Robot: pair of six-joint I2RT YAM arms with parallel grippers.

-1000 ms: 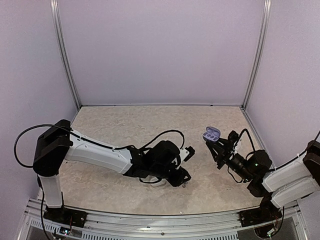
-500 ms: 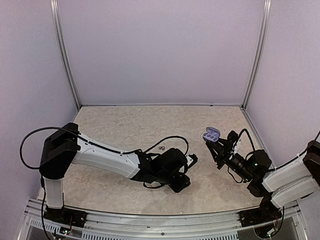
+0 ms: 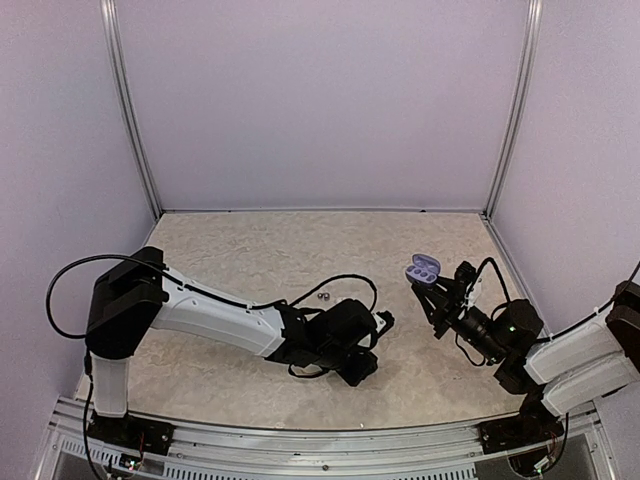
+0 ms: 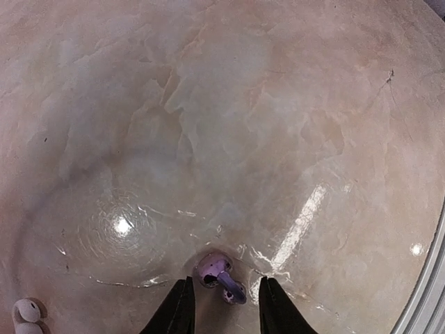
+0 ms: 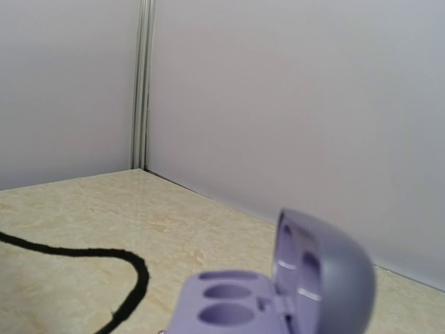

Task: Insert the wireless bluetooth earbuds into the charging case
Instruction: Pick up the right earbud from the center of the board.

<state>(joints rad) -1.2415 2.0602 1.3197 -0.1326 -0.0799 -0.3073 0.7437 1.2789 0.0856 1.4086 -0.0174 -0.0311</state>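
One earbud lies on the bench between the fingertips of the left end effector. A second earbud lies well off to its left (at the corner of the wrist view). The charging case sits in the right end effector, off the bench, its lid upright to the right of the wells.

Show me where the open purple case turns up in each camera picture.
Top view: purple case right of centre, held by the right gripper.
Left wrist: not in it.
Right wrist: bottom centre, lid open.
Shared landmark: the beige marbled table.
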